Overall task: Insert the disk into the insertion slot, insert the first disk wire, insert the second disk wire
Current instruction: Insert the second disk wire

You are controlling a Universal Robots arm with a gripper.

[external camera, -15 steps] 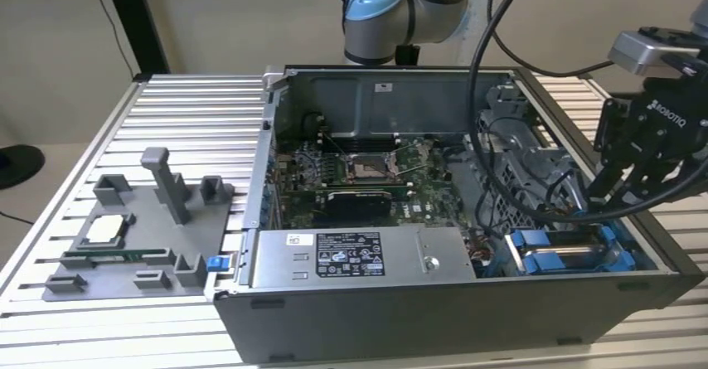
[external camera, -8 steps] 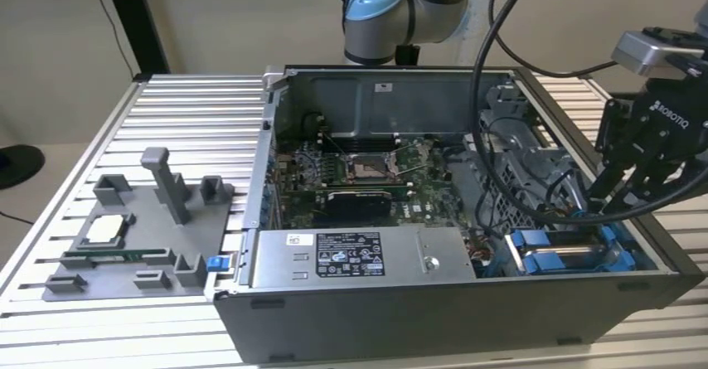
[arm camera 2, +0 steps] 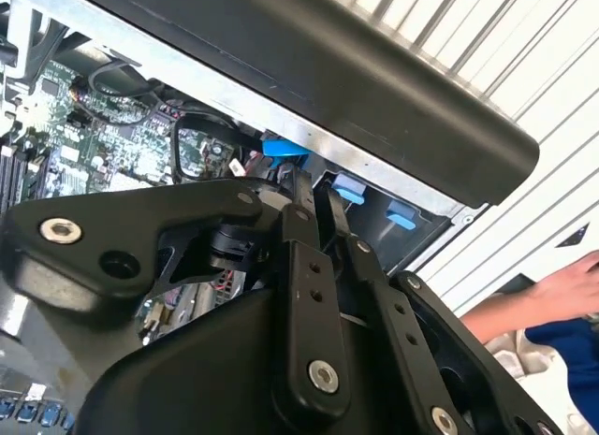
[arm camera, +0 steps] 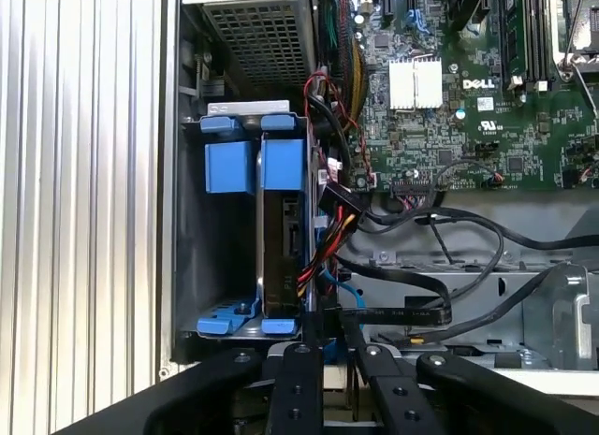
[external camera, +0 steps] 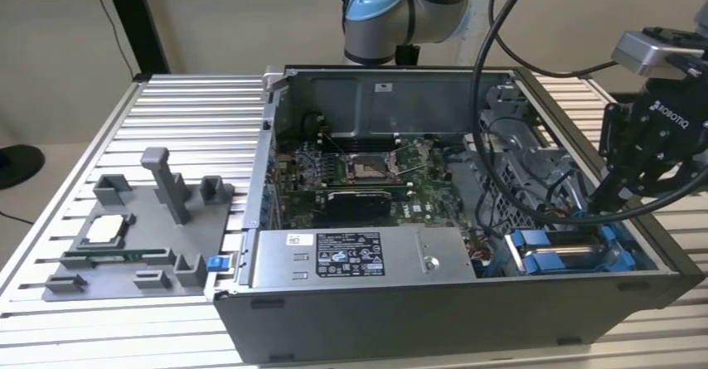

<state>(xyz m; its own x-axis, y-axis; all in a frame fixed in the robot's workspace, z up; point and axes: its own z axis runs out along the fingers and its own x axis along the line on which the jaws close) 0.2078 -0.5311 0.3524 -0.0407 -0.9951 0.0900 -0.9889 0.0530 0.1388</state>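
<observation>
Bright blue rails and tabs on the insertion slot (arm camera: 229,168), grey metal behind them! The disk (arm camera: 279,248) shows a dark silver-grey edge in its blue frame. Red, yellow and black wires (arm camera: 329,231), a green motherboard (external camera: 366,170) speckled with black chips, a matte black gripper (arm camera: 332,330), a ribbed silver table (external camera: 177,112), and a white printed label on the silver power supply (external camera: 348,257).

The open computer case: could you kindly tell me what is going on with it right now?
The robot arm's gripper hangs over the drive bay in a corner of the computer case. The disk already sits in that bay between blue rails, with black wires beside it.
</observation>
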